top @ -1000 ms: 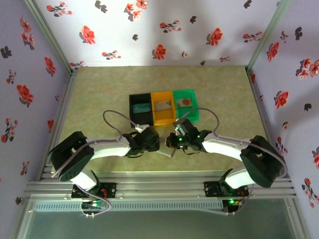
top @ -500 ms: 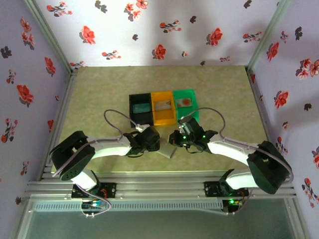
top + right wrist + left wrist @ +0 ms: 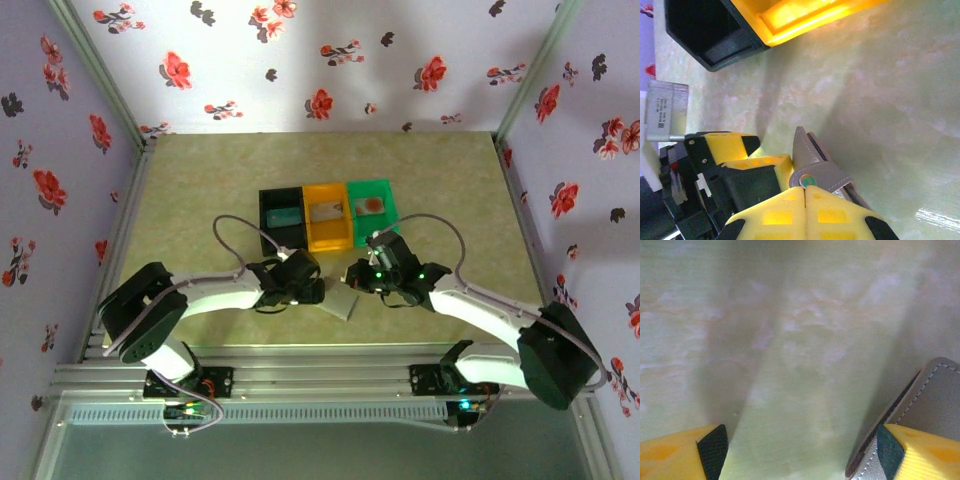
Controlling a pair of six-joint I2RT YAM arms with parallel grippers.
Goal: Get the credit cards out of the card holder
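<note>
Stitching runs round the edge of the flat grey-silver two-panel card holder [image 3: 342, 302], which lies on the pale green marbled tabletop [image 3: 200, 220] on the near side of the orange plastic bin [image 3: 327, 244], between my two grippers. My right gripper [image 3: 805, 192] has its yellow pads pressed together on nothing, above the card holder and clear of it, and one panel of the holder looks raised off the lower one. My left gripper [image 3: 800, 447] is spread wide and grips nothing. One finger [image 3: 920, 452] sits at the holder's stitched corner, and I cannot tell whether it presses down.

I judge the holder light, soft and floppy at the fold. It will lift or slide rather than give up a card unless one panel is pinned, and the stitched rim is the place to hold it. I cannot tell whether any card is left inside.

Farther off, a grey card [image 3: 326, 211] lies inside the orange bin. A teal card [image 3: 284, 216] lies in the black plastic bin [image 3: 265, 215] to that bin's left, and a pale card with a red-orange blot [image 3: 370, 206] in the green plastic bin [image 3: 372, 233] to its right. Such cards are likely thin, stiff and slick, so I would pinch one by an exposed short edge.
</note>
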